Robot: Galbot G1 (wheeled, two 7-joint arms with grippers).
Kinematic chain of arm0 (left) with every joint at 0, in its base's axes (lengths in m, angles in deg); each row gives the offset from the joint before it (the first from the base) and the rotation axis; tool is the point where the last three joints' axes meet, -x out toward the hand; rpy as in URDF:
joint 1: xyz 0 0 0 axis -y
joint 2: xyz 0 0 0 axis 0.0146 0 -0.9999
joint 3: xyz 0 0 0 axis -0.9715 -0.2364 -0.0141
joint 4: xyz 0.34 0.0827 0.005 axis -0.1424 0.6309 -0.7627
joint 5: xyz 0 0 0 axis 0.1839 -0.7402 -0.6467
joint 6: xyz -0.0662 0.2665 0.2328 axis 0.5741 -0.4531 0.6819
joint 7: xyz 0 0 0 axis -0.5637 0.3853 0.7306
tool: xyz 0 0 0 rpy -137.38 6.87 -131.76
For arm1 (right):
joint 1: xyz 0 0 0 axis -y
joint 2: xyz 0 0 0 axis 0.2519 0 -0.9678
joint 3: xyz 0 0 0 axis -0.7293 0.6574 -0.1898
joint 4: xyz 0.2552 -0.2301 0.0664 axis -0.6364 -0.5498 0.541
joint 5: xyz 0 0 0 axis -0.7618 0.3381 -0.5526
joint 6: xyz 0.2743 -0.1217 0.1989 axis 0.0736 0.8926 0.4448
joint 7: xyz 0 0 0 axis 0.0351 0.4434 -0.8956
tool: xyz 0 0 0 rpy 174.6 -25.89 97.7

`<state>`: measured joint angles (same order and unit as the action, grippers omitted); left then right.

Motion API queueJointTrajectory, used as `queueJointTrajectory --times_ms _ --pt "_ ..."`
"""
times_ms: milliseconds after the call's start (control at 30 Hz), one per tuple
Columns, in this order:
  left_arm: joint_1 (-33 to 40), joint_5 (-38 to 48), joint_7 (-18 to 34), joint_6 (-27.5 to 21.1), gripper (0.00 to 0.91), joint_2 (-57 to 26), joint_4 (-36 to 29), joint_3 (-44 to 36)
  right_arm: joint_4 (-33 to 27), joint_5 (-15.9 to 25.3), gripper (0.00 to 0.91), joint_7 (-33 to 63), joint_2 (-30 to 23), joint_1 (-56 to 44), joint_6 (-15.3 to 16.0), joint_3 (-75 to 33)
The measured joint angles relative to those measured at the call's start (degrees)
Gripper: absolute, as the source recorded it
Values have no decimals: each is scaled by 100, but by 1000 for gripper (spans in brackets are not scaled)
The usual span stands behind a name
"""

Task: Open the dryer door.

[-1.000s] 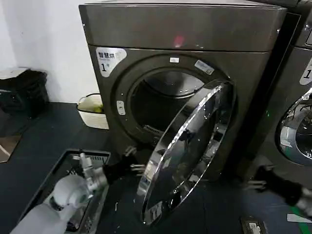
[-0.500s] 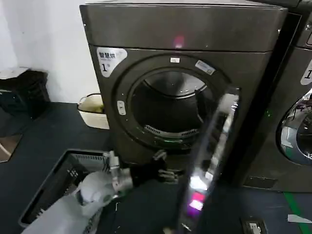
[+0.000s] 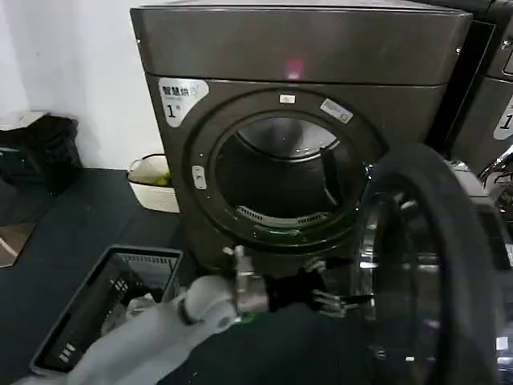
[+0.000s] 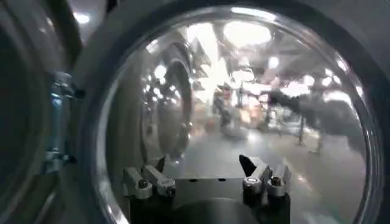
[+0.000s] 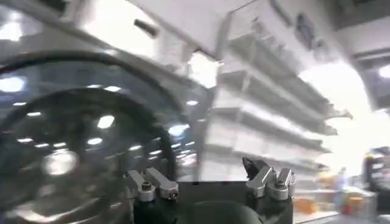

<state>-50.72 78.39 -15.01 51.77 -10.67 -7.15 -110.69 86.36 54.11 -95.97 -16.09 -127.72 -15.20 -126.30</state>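
- The dryer door stands wide open at the right of the drum opening, grey inner side facing out.
- The left gripper, fingers apart, points at the door.
- The right gripper has its fingers apart.

dark floor — dryer, black crate, white basket on it

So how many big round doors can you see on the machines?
2. The dryer door is swung wide open at the front right, with the left tool beside it. The neighbour machine's door peeks out behind it at the right edge, mostly hidden.
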Motion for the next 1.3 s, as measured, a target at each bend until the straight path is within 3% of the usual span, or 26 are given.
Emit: queueJointTrajectory --times_ms 533,767,933,1133,1300 --pt "455 -582 193 415 907 1355 1277 -123 168 49 907 -186 34 -370 5 -718" --pt "464 -799 571 750 907 1399 1366 -107 144 42 907 -186 48 -419 -38 -872" --pt "476 -1274 962 1293 907 1347 1426 -165 87 51 907 -146 68 -422 -129 -957" --pt "434 -1565 1096 2013 907 1151 1294 -187 -4 102 907 -27 151 -502 -368 -1131" --pt "335 -1566 1202 2341 907 679 1017 -179 -111 218 907 -6 269 -595 -505 -1401"
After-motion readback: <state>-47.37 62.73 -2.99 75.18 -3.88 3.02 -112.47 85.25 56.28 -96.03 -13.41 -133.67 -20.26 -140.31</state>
